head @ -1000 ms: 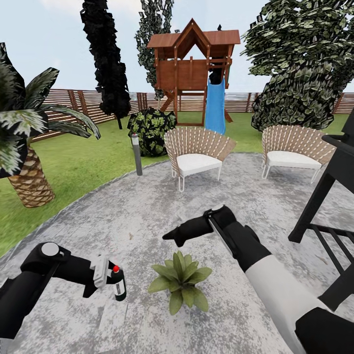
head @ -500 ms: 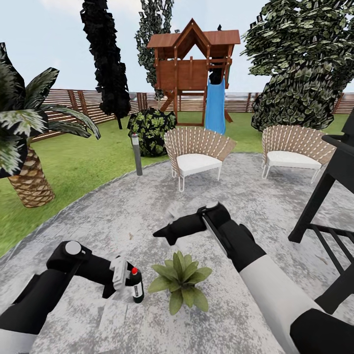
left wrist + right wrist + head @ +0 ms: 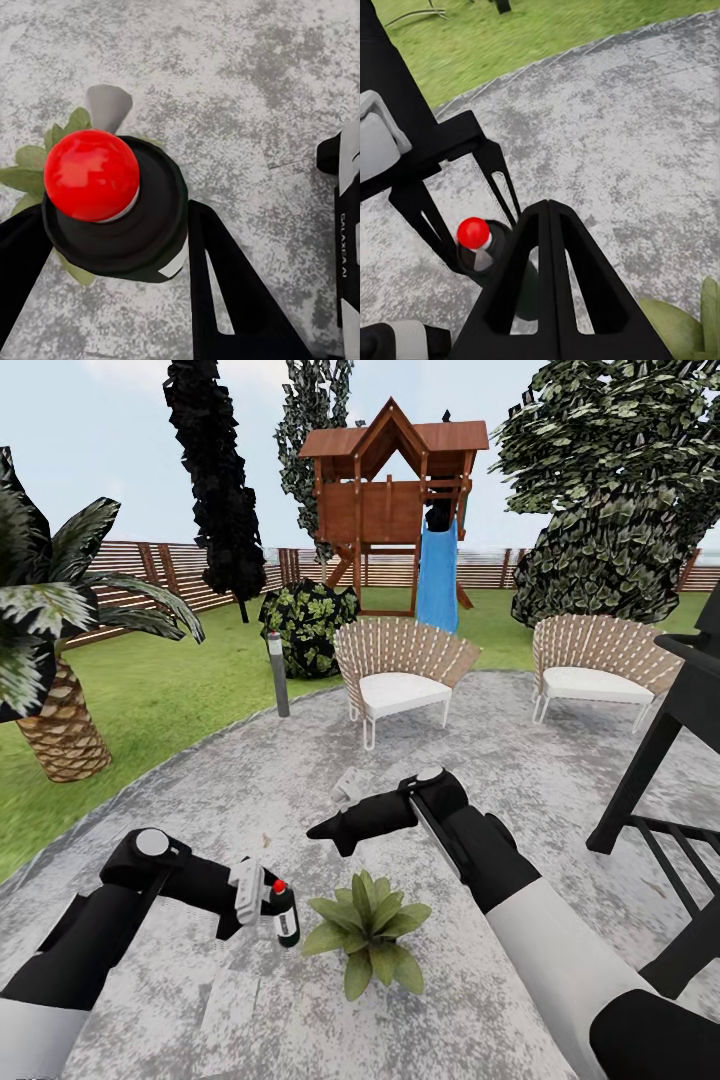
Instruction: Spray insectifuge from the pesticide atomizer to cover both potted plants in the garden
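The pesticide atomizer [image 3: 286, 920] is a slim dark-green bottle with a red dot on its head. My left gripper [image 3: 268, 912] is shut on it and holds it upright just above the patio. It hangs close beside one potted plant [image 3: 368, 930], a low rosette of green leaves that hides its pot. In the left wrist view the red-dotted atomizer [image 3: 112, 202] sits between black fingers [image 3: 225, 285], with the plant's leaves [image 3: 28, 163] beyond. My right gripper [image 3: 325, 830] hovers behind the plant, shut and holding nothing. Its closed fingertips [image 3: 547, 214] point toward the atomizer [image 3: 478, 246].
Two wicker chairs [image 3: 400, 670] [image 3: 595, 660] stand at the patio's [image 3: 250, 780] far side. A grey bollard lamp [image 3: 277, 675] marks its edge, and a palm [image 3: 60, 710] grows on the lawn at left. A black frame [image 3: 670, 760] stands at right.
My left gripper has carried the atomizer to the right and slightly up, ending close beside the plant. My right gripper has shifted a little left.
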